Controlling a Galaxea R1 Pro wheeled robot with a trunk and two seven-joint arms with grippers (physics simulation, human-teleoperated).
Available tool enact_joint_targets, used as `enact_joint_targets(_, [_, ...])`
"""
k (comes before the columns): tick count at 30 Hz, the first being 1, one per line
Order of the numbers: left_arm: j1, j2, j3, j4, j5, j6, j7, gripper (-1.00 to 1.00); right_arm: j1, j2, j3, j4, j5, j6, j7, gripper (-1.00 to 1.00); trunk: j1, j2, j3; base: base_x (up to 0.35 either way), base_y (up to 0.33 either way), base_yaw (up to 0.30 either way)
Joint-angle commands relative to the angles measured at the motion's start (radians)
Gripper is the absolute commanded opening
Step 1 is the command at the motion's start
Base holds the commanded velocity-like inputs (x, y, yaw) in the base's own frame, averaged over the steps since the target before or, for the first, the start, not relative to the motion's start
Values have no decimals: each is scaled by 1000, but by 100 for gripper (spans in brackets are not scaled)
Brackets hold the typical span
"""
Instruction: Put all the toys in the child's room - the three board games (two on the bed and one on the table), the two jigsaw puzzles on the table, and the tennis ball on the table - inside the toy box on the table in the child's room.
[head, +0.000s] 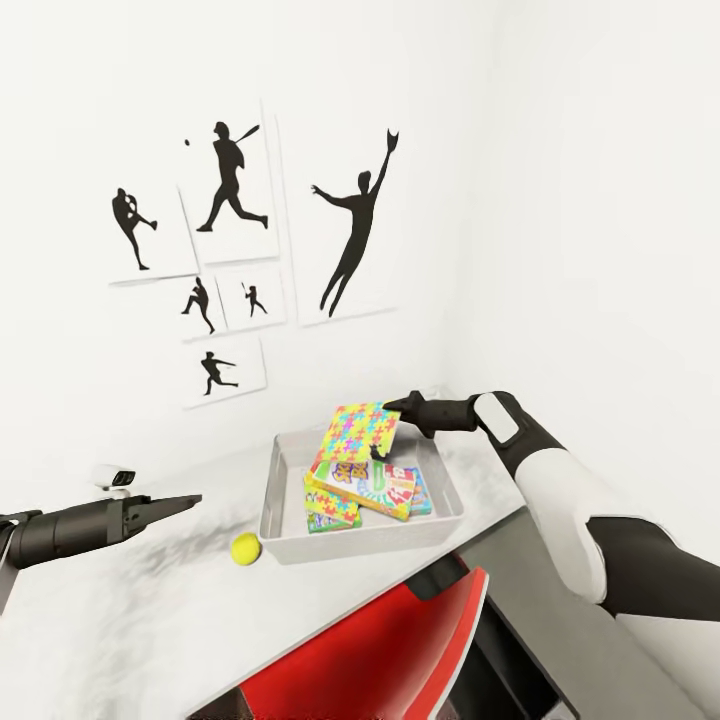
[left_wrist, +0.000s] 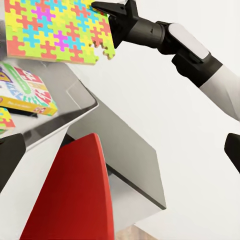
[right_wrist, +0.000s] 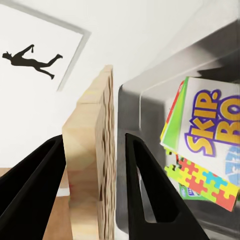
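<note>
Head view: the right end effector (head: 393, 411) grasps a multicoloured mosaic jigsaw puzzle (head: 358, 432) above the shallow light-grey toy box (head: 285, 520), which already holds the long Skip-Bo box (head: 370, 484) and another small mosaic box (head: 331, 505). Beside the toy box, the small yellow-green tennis ball (head: 245, 548) waits on the pale table (head: 120, 610), and the left end effector (head: 180, 503) hangs empty, its jaws' gap unclear

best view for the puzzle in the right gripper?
Left wrist view: the puzzle shows its full mosaic face, with the right gripper clamped on its edge. The head view shows it smaller, tilted over the toy box. The right wrist view shows its plain wooden edge between the fingers.
</note>
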Motion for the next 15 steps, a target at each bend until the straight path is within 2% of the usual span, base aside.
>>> enact_joint_targets(1, [-1, 0, 0, 0, -1, 11, -4, 100, -1, 0, -2, 0, 7, 3, 6, -100, 1, -2, -4, 0, 0, 0])
enact_joint_targets(15, [-1, 0, 1, 0, -1, 11, -4, 100, 2, 0, 1, 1, 8, -5, 5, -100, 1, -2, -27, 0, 0, 0])
